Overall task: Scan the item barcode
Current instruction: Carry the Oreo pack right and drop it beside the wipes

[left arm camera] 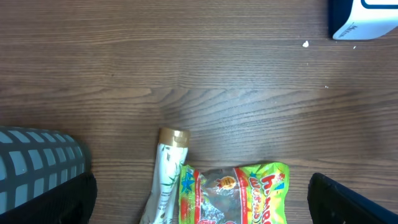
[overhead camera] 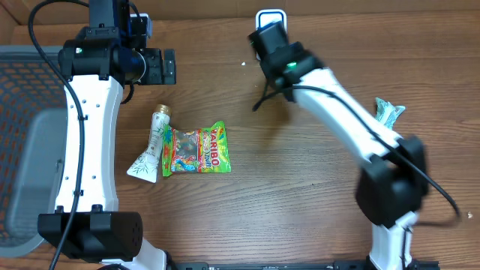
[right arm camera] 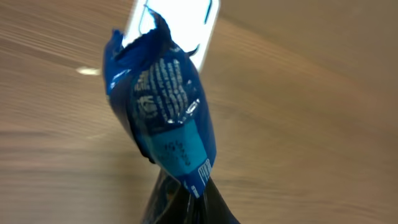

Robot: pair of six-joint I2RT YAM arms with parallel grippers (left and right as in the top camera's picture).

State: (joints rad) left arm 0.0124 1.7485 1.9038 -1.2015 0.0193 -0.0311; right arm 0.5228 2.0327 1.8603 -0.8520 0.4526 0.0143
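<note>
One table [overhead camera: 300, 195], wood. One basket [overhead camera: 22, 127] at my left, cut off by the edge. One scanner [overhead camera: 270, 15] at the far side, mostly hidden under my right gripper [overhead camera: 274, 41]. One packet [right arm camera: 165, 112], blue, pinched in those shut jaws just over the scanner: the carrying-away step after the scan, I judge. Next I must lay the packet down at the right; the print is blurred and I cannot place the barcode. My left gripper [overhead camera: 160, 66] is wide, holding nothing.

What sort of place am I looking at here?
Likely a mock shop checkout: a Haribo bag on the wooden table, a scanner-like white box at its far side, the right pincer holding a blue packet.
</note>
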